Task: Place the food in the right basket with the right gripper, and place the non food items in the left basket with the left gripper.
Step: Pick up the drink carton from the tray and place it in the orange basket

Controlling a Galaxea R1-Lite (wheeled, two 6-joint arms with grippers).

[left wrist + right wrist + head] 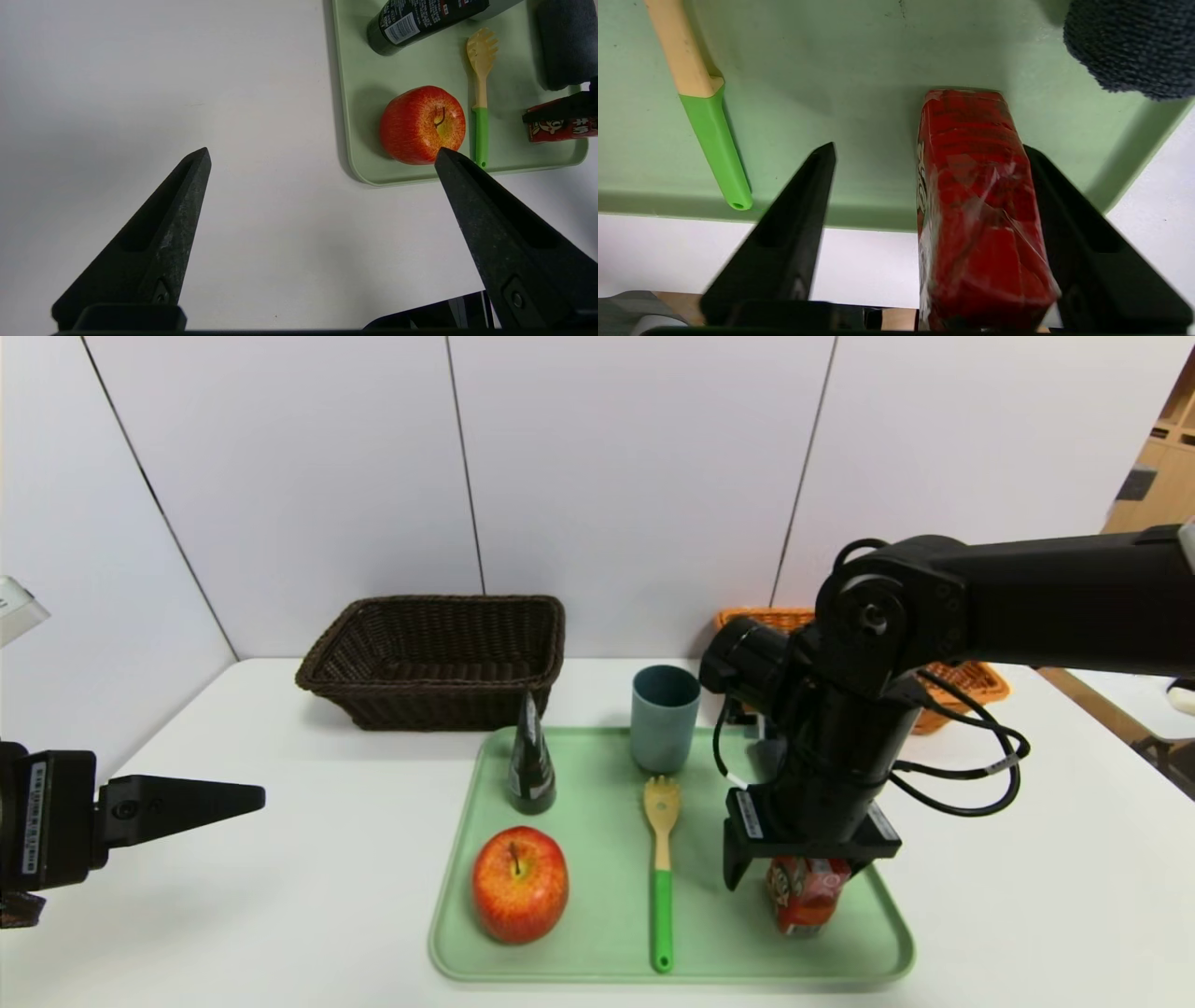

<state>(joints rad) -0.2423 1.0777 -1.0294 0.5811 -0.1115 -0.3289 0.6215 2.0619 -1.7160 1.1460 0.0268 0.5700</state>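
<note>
The red drink carton (805, 894) stands at the tray's front right. My right gripper (794, 873) is open and straddles it; in the right wrist view (928, 148) one finger touches the carton (980, 210) and the other stands apart. The apple (519, 885), dark cone bottle (530, 761), teal-grey cup (664, 719) and yellow pasta spoon (662, 868) are on the tray. The dark rolled cloth (1129, 46) lies just beyond the carton, hidden by the arm in the head view. My left gripper (252, 796) is open and empty over the table, left of the tray.
The green tray (607, 905) lies at the table's front middle. The dark brown basket (434, 658) stands behind it on the left. The orange-tan basket (971, 681) stands at the back right, mostly hidden by my right arm. A wall runs behind the table.
</note>
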